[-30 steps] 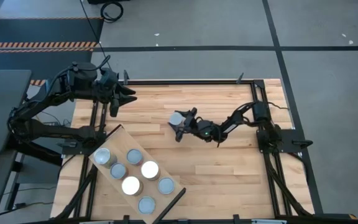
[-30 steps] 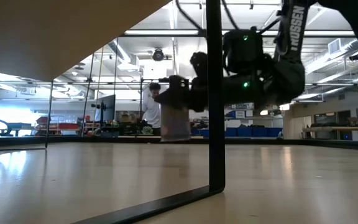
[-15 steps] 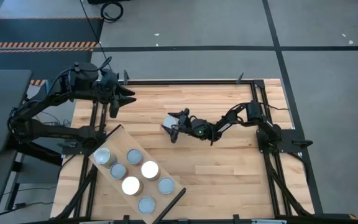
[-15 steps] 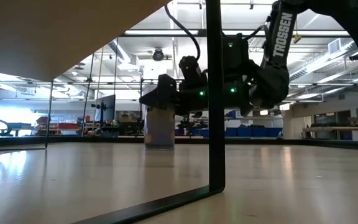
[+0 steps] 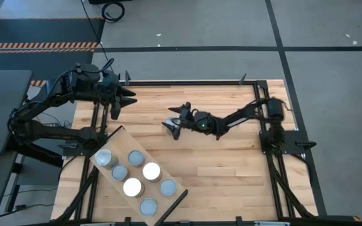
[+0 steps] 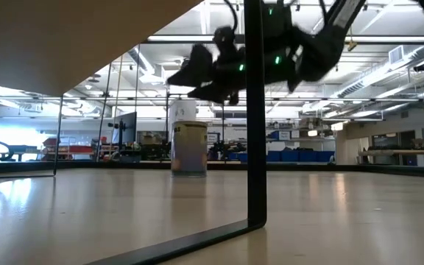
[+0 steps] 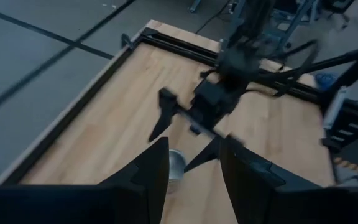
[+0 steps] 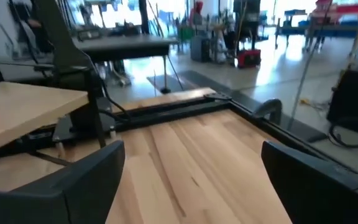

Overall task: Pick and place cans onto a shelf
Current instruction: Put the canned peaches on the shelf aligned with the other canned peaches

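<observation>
High view: right tool [image 5: 176, 121], fingers spread, hangs above a can [image 5: 168, 127] standing at counter [image 5: 231, 169] centre (unshelved). Next: pull away, leaving it standing there. Left tool [image 5: 123, 100] parked, spread.

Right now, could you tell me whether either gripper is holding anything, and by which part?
Nothing is held. The right gripper hangs open above the can standing on the tabletop, clear of it. The left gripper waits empty at the table's far left.
</observation>
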Action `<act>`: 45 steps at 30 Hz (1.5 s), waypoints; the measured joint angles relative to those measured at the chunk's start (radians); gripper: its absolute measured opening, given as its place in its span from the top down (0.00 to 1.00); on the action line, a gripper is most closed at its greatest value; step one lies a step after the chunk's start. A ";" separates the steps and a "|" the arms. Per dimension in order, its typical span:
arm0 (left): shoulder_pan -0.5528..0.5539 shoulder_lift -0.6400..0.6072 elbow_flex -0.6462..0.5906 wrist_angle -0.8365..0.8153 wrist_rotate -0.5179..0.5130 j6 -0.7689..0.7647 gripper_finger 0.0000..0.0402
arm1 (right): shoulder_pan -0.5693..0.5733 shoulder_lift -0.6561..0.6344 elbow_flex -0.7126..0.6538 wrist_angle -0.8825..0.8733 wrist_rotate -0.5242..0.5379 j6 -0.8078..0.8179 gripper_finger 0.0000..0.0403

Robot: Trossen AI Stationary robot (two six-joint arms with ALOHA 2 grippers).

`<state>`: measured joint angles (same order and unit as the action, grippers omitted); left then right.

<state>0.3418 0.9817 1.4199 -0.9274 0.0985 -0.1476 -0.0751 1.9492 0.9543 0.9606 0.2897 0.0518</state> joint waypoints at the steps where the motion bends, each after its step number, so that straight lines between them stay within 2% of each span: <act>1: 0.000 0.000 0.000 0.000 -0.013 0.012 0.63 | -0.002 -0.041 0.000 -0.067 0.000 0.002 0.04; 7: 0.000 0.000 0.000 0.005 -0.036 0.099 0.63 | -0.005 -0.281 0.000 -0.507 0.038 0.053 0.04; 12: 0.004 0.002 0.000 0.030 -0.048 0.107 0.61 | -0.003 -0.457 0.000 -0.848 0.062 0.174 0.04; 16: 0.009 0.030 0.000 0.031 -0.047 0.108 0.52 | -0.001 -0.541 0.000 -1.070 0.080 0.259 0.04; 19: 0.009 0.072 0.000 0.033 -0.016 0.132 0.40 | 0.002 -0.576 0.000 -1.188 0.075 0.324 0.04; 24: 0.015 0.185 0.000 0.064 0.003 0.212 0.17 | 0.003 -0.615 0.000 -1.275 0.013 0.411 0.04; 28: 0.020 0.264 0.000 0.086 0.010 0.253 0.06 | 0.003 -0.632 0.000 -1.276 -0.030 0.424 0.04; 37: 0.028 0.310 -0.001 0.109 0.018 0.254 0.04 | -0.002 -0.607 -0.001 -1.282 -0.069 0.370 0.04; 45: 0.081 0.306 0.000 0.192 0.018 0.128 0.04 | -0.012 -0.559 -0.001 -1.268 -0.078 0.280 0.04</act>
<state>0.4223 1.2873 1.4197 -0.7350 0.1167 -0.0196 -0.0874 1.3898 0.9535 -0.3076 0.2120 0.3320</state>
